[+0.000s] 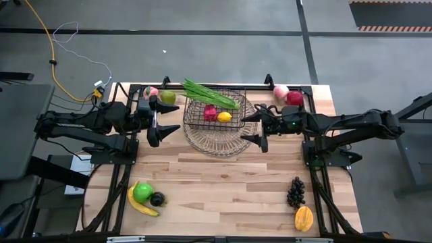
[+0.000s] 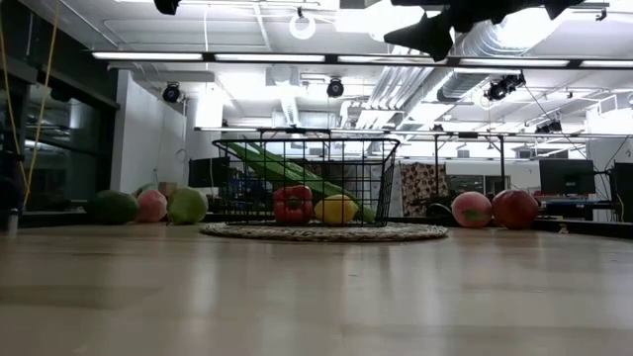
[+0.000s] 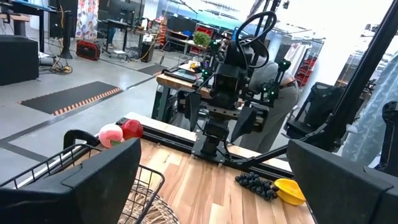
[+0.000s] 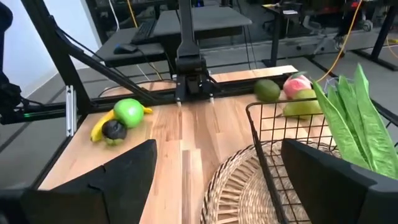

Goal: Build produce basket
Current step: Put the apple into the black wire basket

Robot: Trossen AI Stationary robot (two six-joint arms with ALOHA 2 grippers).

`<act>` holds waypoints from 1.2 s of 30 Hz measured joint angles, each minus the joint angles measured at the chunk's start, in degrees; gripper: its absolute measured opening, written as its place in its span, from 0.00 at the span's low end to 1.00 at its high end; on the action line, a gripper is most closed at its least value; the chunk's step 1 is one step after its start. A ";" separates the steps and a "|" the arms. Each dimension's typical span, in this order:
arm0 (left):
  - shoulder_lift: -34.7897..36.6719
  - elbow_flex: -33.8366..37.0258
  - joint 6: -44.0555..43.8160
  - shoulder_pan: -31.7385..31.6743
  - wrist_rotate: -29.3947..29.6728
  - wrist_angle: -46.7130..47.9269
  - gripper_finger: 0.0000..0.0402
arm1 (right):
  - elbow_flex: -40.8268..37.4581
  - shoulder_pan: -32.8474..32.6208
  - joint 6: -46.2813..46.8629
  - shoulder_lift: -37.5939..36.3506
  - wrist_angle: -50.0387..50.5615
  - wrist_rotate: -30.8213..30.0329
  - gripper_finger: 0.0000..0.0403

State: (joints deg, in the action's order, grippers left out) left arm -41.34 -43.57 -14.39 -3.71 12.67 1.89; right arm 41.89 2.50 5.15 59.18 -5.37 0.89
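The basket (image 1: pixel 214 113) at the desk's 12 o'clock held 3 items, most produce lay outside, and the left gripper (image 1: pixel 164 125) and right gripper (image 1: pixel 255 127) flanked it, jaws wide and empty.

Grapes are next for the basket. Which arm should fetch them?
Right, probably. The grapes lie on the right arm's side of the table, near the mango; the right hand hovers open beside the basket.
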 joint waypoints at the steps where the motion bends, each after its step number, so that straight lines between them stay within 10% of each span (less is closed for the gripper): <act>1: 0.00 -0.01 0.00 -0.01 0.00 0.00 0.98 | 0.00 0.00 0.30 0.00 0.00 0.00 0.83; 28: -1.21 -0.05 -3.68 0.46 -1.30 5.50 0.98 | 0.00 0.00 2.49 0.00 0.00 0.00 0.83; 36: -8.98 -3.95 -11.82 9.11 -10.54 32.13 0.98 | 0.00 0.02 2.49 -0.02 0.00 -0.02 0.83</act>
State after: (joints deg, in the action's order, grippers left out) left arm -50.32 -47.52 -26.21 5.40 2.12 34.02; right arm 41.89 2.52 7.64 59.16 -5.37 0.86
